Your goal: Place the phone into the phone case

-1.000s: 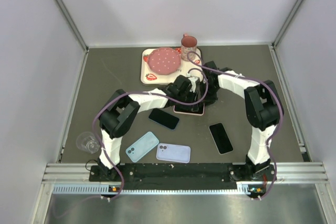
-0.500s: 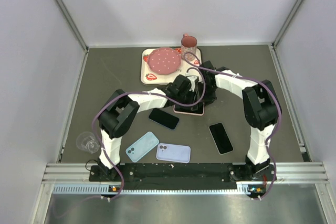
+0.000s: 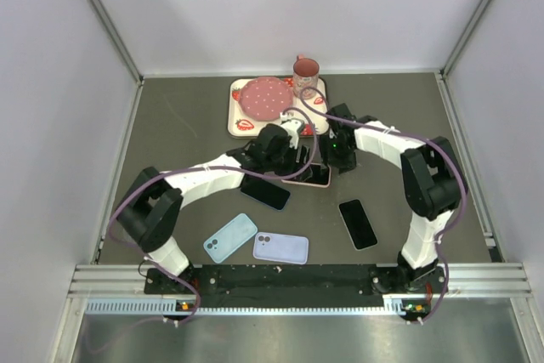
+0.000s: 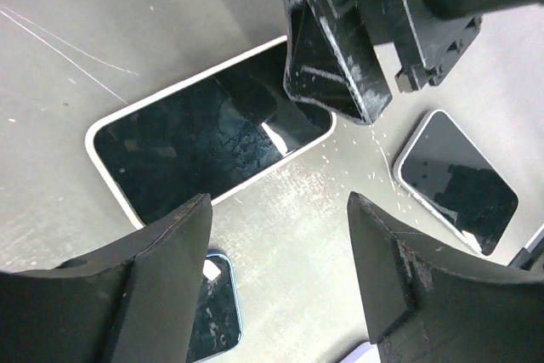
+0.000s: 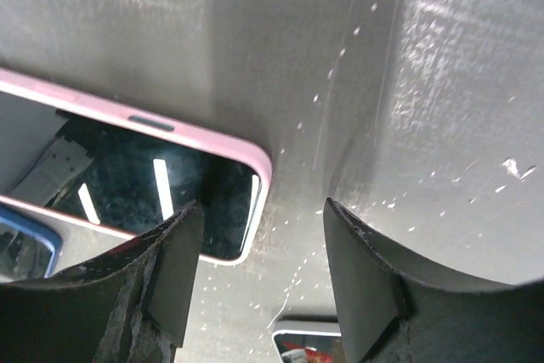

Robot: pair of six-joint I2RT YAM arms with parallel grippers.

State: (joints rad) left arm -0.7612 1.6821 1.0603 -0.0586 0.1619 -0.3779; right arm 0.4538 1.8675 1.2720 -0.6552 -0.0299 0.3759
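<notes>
The left gripper (image 4: 279, 203) stands wide and empty over the grey worktop (image 4: 289, 252), beside the long edge of the phone (image 4: 195, 146). The phone lies seated in its pink case (image 5: 204, 142) mid-worktop, and the right gripper (image 5: 262, 207) is likewise spread, holding nothing, one finger (image 5: 166, 274) close by the case's corner. The overhead view shows white walls (image 3: 255, 6), a tray (image 3: 240, 122) with plate (image 3: 263, 98) and mug (image 3: 306, 68) at the rear, and nearer the arms a bare phone (image 3: 265, 192), a second phone (image 3: 358, 224), a blue case (image 3: 230, 237) and a lilac case (image 3: 280, 247).
</notes>
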